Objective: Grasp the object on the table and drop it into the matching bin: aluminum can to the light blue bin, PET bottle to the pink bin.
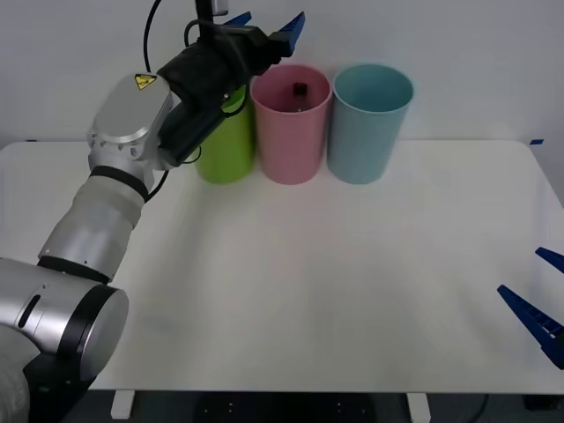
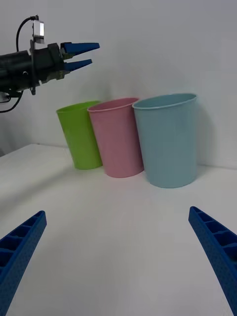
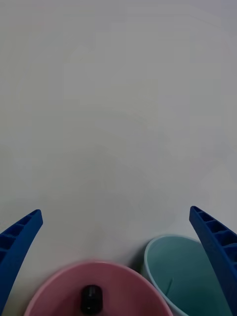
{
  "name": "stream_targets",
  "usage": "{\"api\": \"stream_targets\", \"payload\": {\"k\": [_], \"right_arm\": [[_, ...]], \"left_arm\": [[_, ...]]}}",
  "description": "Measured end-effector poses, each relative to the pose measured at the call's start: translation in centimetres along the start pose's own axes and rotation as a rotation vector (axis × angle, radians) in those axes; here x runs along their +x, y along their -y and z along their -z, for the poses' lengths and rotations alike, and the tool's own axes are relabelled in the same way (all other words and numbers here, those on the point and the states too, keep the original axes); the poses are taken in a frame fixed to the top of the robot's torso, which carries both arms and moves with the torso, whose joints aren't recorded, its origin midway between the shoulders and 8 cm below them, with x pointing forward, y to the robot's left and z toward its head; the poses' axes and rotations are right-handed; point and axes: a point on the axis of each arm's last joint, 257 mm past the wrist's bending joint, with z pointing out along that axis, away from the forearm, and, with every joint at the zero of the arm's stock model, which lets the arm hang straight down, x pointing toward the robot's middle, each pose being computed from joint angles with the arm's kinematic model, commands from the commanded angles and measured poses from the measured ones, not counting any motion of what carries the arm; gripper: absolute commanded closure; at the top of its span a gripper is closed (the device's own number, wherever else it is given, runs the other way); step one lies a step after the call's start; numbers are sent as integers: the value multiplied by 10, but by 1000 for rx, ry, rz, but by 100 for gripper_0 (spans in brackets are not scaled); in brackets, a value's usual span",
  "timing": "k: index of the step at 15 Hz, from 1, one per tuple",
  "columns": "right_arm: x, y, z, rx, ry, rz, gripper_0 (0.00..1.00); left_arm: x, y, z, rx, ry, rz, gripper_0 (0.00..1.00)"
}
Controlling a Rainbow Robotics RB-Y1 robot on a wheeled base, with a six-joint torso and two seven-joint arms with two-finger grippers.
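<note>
The PET bottle (image 1: 299, 89) lies inside the pink bin (image 1: 291, 141); only its black cap (image 3: 91, 297) shows, down in the pink bin (image 3: 54, 291). My left gripper (image 1: 271, 21) hangs open just above the pink bin's rim, holding nothing, and it also appears as the left gripper (image 2: 93, 54) in the right wrist view. The light blue bin (image 1: 368, 132) stands right of the pink one. My right gripper (image 1: 545, 286) rests open at the right edge of the table (image 1: 335, 282), far from the bins.
A lime green bin (image 1: 227, 152) stands left of the pink bin, partly behind my left arm. The three bins form a row at the table's far edge against a white wall. The tabletop in front of them is bare.
</note>
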Motion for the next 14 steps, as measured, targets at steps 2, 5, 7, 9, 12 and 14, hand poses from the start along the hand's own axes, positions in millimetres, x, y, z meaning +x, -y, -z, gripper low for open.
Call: {"api": "stream_targets", "payload": {"k": [2, 5, 7, 9, 12, 14], "right_arm": [[0, 0, 0, 0, 0, 0, 0], [0, 0, 0, 0, 0, 0, 0], [0, 0, 0, 0, 0, 0, 0], [0, 0, 0, 0, 0, 0, 0], [0, 0, 0, 0, 0, 0, 0], [0, 0, 0, 0, 0, 0, 0]], "left_arm": [[0, -6, 22, 12, 20, 1, 0], [0, -17, 59, 22, 44, -3, 0], [-1, -26, 83, 27, 52, -5, 0], [4, -36, 110, 32, 45, -5, 0], [7, -52, 149, 45, 35, -13, 0], [6, -62, 180, 62, 32, -16, 0]]}}
